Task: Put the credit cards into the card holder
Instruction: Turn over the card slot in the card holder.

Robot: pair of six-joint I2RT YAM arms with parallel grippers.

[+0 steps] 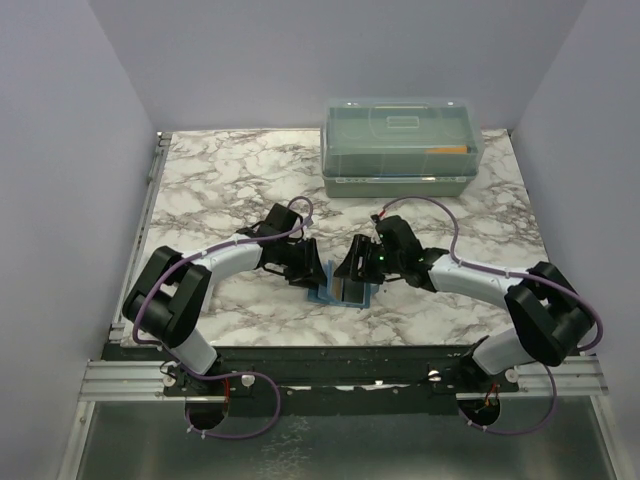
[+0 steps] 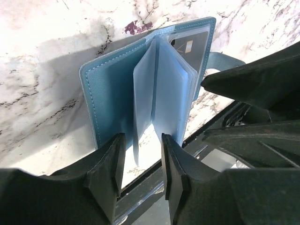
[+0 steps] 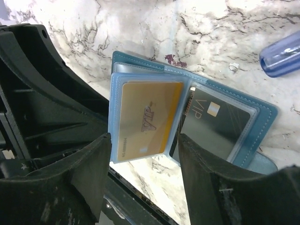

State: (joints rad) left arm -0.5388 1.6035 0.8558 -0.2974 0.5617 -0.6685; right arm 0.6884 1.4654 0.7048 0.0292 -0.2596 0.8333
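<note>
Card holder (image 2: 110,93), teal-blue fold-over wallet, open on marble counter (image 1: 230,170); clear sleeves (image 2: 168,93) hold gold plastic credit card (image 3: 147,119) and dark plastic credit card (image 3: 215,124). Left claw (image 2: 140,140) apart, astride sleeves; right claw (image 3: 144,140) apart.

Left arm (image 1: 215,262) and right arm (image 1: 470,280) bent inward, left gripper (image 1: 310,270) aimed toward 4 o'clock, right gripper (image 1: 348,272) toward 8 o'clock, both jaws parted.

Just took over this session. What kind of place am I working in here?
Likely a lab robot booth, not a home or shop: plain grey walls close in three sides of the marble-patterned tabletop, and an aluminium mounting rail runs along its near edge.
</note>
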